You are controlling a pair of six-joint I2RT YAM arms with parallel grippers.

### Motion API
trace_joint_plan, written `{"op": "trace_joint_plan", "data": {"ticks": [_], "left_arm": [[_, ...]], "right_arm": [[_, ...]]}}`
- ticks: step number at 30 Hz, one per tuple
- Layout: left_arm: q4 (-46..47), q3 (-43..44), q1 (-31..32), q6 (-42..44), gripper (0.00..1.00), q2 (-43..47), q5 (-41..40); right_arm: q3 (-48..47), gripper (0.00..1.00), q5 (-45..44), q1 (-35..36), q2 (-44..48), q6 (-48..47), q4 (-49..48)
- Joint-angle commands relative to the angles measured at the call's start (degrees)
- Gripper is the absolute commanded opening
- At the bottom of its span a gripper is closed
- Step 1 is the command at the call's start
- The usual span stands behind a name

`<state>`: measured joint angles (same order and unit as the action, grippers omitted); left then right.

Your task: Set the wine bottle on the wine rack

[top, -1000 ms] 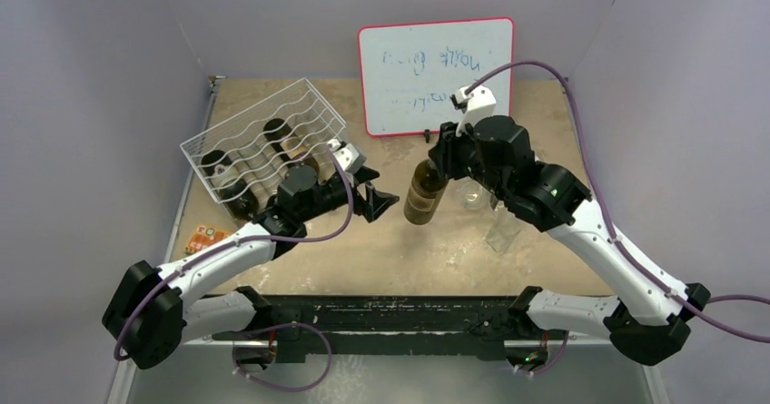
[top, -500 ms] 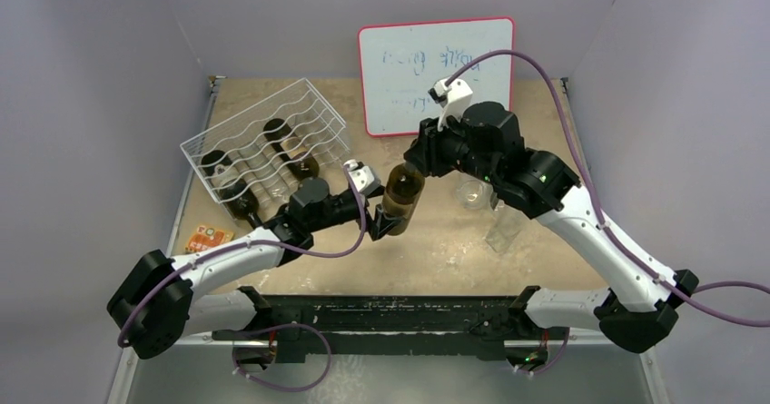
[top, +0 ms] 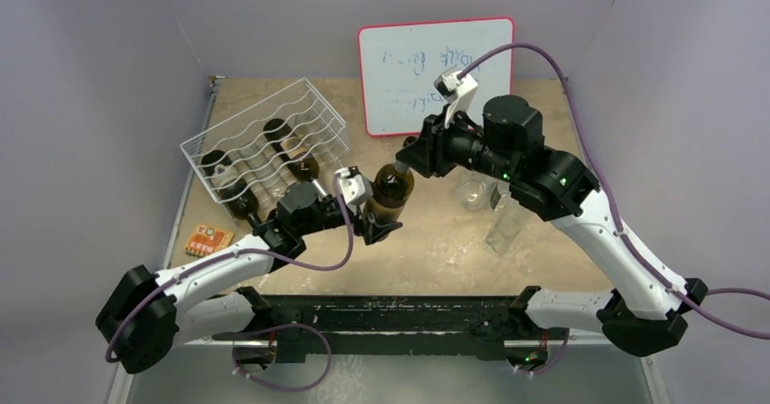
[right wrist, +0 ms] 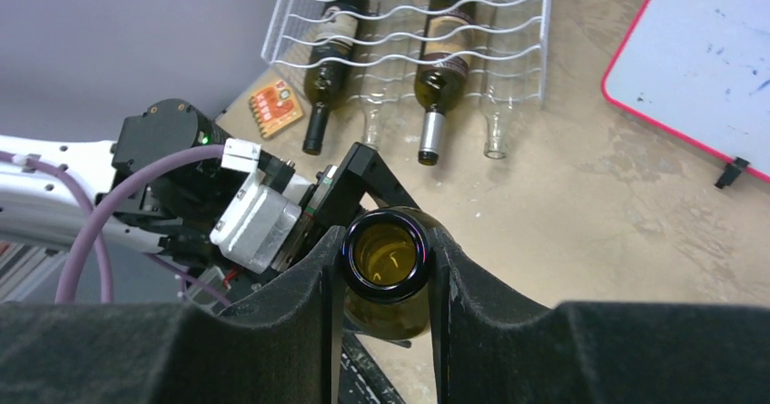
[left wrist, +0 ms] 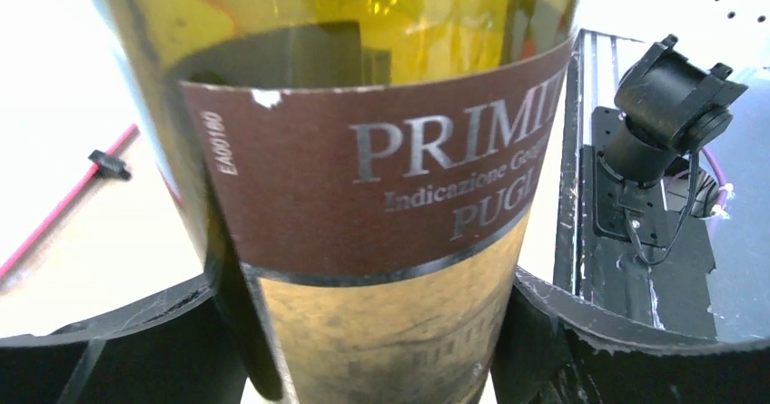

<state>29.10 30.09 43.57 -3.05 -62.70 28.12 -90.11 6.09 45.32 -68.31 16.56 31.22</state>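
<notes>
Olive-green glass on the wine bottle, uncorked, with a round open mouth in the right wrist view. Dark maroon label, silver lettering beginning "PRIMIT", gold band beneath.

Pinched at the neck, just under the lip, by the right hand, one finger on each side. Bracketed low on the body by the left hand, fingers spread wide and close against the glass. Cannot tell whether pressing or only flanking.

Held tilted over the middle of the surface, base toward the left arm, near the wine rack but apart from it.

Rack at the back-left, close to the surface's left edge, dark bottles lying inside with necks poking out of its face. Tan surface showing between rack and bottle.

Whiteboard upright at the back. Clear glass just right of the bottle, beneath the right arm. Orange card by the left edge, in front of the rack.
</notes>
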Motion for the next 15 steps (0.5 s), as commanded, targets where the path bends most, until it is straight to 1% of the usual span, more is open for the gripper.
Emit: {"op": "trace_joint_plan", "data": {"ticks": [1,2,4,7,8,9,10,11,12,13,14,15], "left_arm": [[4.58,-0.53,0.25,2.23,0.74,3.84,3.35],[4.62,-0.49,0.28,2.51,0.67,4.15,3.35],[3.82,0.03,0.25,3.02,0.44,4.29,3.22],[-0.76,2.01,0.22,6.20,0.14,4.00,2.77],[-2.82,2.82,0.23,8.13,0.04,3.99,2.36],[-5.00,3.58,0.24,9.96,0.00,4.16,1.53],[-7.47,4.37,0.26,12.17,0.00,4.78,0.17],[-9.85,4.71,0.25,14.86,0.00,5.43,-1.45],[-12.46,5.08,0.20,17.88,0.00,6.19,-3.67],[-15.13,5.42,0.25,21.69,0.00,7.07,-6.30],[-18.58,5.74,0.28,25.44,0.00,7.69,-9.60],[-19.68,5.85,0.23,28.51,0.00,7.79,-12.79]], "right_arm": [[-3.92,0.00,4.24,-0.19,3.80,1.33,-9.55],[-3.79,0.00,4.39,-0.21,4.00,1.41,-9.65],[-3.66,0.00,5.09,-0.18,4.14,1.31,-9.70],[-1.75,0.01,6.39,-0.20,5.14,1.22,-10.52],[-0.81,0.11,6.73,-0.15,5.67,1.20,-10.78],[0.10,0.26,6.67,-0.15,6.18,1.27,-10.79],[1.06,0.42,5.97,-0.14,6.85,1.34,-10.60],[2.08,0.55,4.91,-0.17,7.53,1.30,-10.33],[2.97,0.65,3.45,-0.21,8.26,1.14,-9.99],[3.93,0.71,2.04,-0.15,9.04,0.85,-9.74],[4.88,0.75,0.20,-0.15,9.62,0.58,-9.49],[5.73,0.79,-1.38,-0.14,10.17,0.32,-9.04]]}}
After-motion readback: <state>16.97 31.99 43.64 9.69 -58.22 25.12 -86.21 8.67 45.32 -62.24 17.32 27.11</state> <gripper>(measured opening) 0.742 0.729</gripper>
